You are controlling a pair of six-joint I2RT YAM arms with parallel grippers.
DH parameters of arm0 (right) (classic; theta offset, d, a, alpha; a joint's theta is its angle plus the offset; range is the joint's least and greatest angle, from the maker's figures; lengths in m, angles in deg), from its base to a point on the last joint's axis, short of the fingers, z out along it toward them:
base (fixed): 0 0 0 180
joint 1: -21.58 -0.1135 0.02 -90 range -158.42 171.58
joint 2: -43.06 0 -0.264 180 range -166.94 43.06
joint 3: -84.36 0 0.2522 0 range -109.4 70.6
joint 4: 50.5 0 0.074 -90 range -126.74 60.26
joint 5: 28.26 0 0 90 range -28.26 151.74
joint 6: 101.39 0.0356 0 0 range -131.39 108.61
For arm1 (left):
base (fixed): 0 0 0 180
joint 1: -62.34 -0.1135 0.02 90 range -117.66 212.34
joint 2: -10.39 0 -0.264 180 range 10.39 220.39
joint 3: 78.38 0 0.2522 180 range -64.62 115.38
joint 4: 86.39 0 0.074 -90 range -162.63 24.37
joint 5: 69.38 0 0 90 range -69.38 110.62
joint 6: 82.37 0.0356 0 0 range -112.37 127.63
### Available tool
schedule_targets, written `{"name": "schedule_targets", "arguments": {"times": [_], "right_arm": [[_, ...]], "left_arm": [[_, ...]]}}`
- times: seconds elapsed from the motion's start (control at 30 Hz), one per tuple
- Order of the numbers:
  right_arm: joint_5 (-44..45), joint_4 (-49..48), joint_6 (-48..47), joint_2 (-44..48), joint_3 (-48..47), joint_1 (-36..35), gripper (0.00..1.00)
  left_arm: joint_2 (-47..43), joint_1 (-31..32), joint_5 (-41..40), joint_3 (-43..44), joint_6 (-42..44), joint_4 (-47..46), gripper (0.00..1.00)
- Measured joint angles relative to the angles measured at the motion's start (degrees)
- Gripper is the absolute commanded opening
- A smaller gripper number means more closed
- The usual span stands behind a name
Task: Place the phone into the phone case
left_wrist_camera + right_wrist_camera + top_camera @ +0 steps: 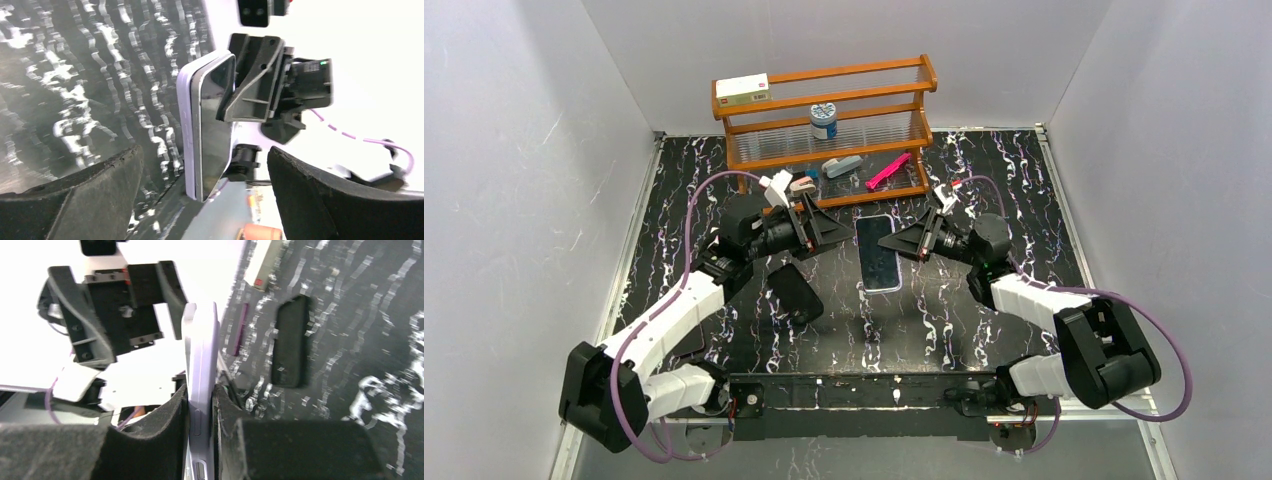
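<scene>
The right gripper [906, 240] was pinched shut on one long edge of the phone [879, 252], which jutted sideways from its fingertips. The left gripper [836, 230] gaped wide at the phone's opposite edge, holding nothing. The phone case [794, 292] lay past the phone from the right claw, just below the nearer left one, its long axis slightly skewed from the phone's.

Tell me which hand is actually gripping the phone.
The right hand: its fingers pinch the phone by its edge. The left hand is open, clear of it.
</scene>
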Motion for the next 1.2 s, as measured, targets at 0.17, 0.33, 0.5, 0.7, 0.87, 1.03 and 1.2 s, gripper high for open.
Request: {"name": "schedule_targets", "arguments": {"times": [0.17,0.33,0.5,0.7,0.87,1.03,1.2], "right_arm": [[-1.4,-13.5,10.4,1.1,0.6,0.0,0.01],[-2.3,-23.0,18.1,0.9,0.6,-0.7,0.01],[-2.4,-28.1,21.9,-0.3,0.6,-2.5,0.01],[-2.6,-31.0,24.0,-2.6,0.6,-4.5,0.01],[-2.6,-31.7,25.0,-4.8,0.6,-5.3,0.06],[-2.4,-32.7,25.2,-5.3,0.6,-5.6,0.25],[-2.3,-33.0,25.7,-6.6,0.6,-5.7,0.41]], "left_arm": [[-1.8,0.0,3.8,-1.8,-7.6,-11.0,0.88],[-1.9,0.0,5.9,-3.1,-11.9,-18.7,0.83],[-1.8,0.0,7.1,-4.4,-15.1,-25.2,0.69],[-1.4,0.0,7.2,-7.3,-18.8,-31.4,0.44],[-0.6,0.0,7.2,-8.2,-20.8,-33.8,0.14],[-0.3,0.0,7.2,-8.5,-21.9,-34.5,0.00],[1.0,-0.1,7.2,-8.6,-21.5,-34.3,0.00]]}}
